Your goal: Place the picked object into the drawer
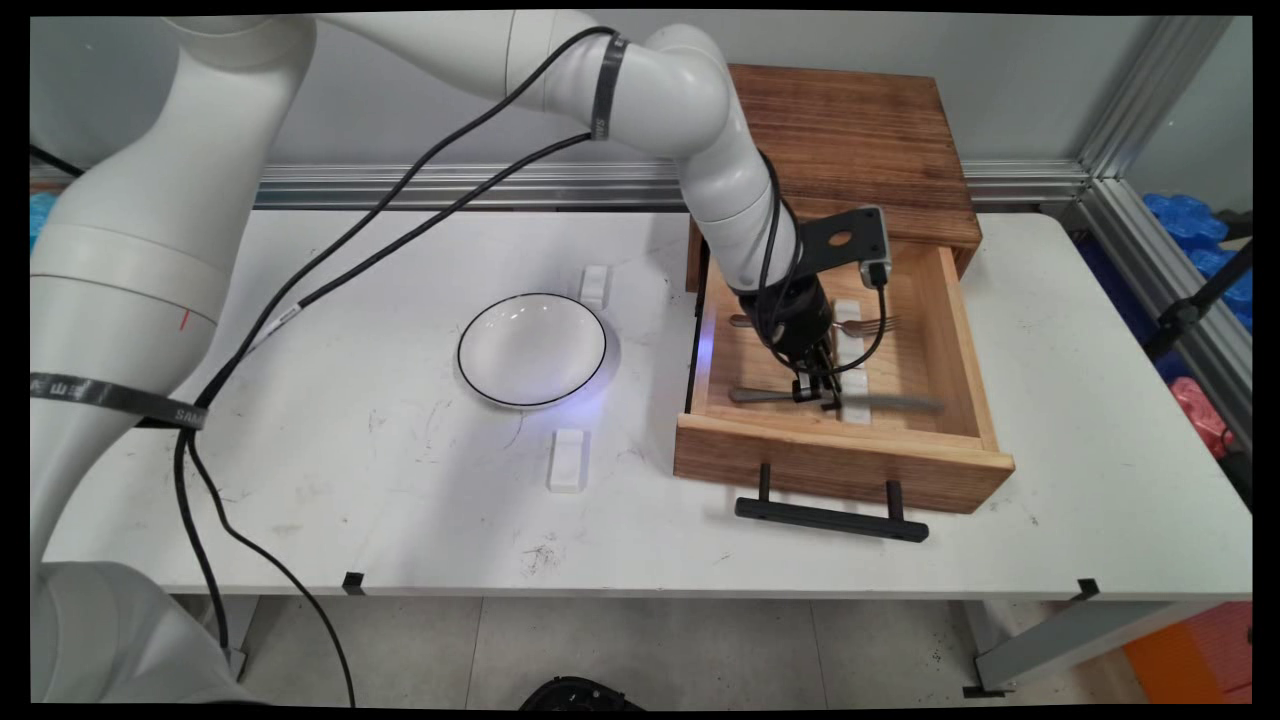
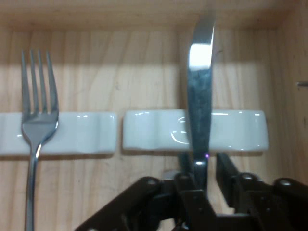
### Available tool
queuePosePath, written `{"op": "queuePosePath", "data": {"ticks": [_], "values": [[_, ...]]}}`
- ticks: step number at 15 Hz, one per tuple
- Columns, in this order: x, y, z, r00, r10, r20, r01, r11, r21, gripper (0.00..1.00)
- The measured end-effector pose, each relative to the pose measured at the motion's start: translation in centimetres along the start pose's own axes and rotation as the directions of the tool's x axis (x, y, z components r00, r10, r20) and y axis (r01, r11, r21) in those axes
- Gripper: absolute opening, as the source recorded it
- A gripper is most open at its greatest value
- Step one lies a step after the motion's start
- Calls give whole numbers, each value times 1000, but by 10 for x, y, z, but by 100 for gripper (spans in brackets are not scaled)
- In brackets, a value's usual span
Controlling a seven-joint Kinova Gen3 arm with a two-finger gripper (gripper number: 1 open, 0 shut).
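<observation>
My gripper (image 1: 822, 398) reaches down into an open wooden drawer (image 1: 840, 465) and is shut on a knife (image 1: 900, 403) near its middle. In the hand view the knife (image 2: 199, 72) runs up from between the fingers (image 2: 185, 166) across a white rest (image 2: 236, 131), and my gripper (image 2: 201, 166) sits just below that rest. A fork (image 2: 38, 115) lies parallel to the left on a second white rest (image 2: 72, 132). In the main view the fork (image 1: 870, 325) lies deeper in the drawer behind the gripper.
The drawer sticks out of a dark wooden cabinet (image 1: 850, 140) and has a black handle (image 1: 830, 518) facing the table's near edge. A white black-rimmed bowl (image 1: 532, 350) sits left of the drawer, with small white blocks behind (image 1: 595, 283) and in front (image 1: 567, 460).
</observation>
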Motion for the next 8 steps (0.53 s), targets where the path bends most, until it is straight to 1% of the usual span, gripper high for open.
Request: {"op": "queuePosePath", "data": {"ticks": [1, 8], "values": [[0, 0, 0, 1000, 0, -2, 0, 1000, -1, 100], [1, 1, -2, 1000, 5, -14, -5, 1000, 5, 100]]}}
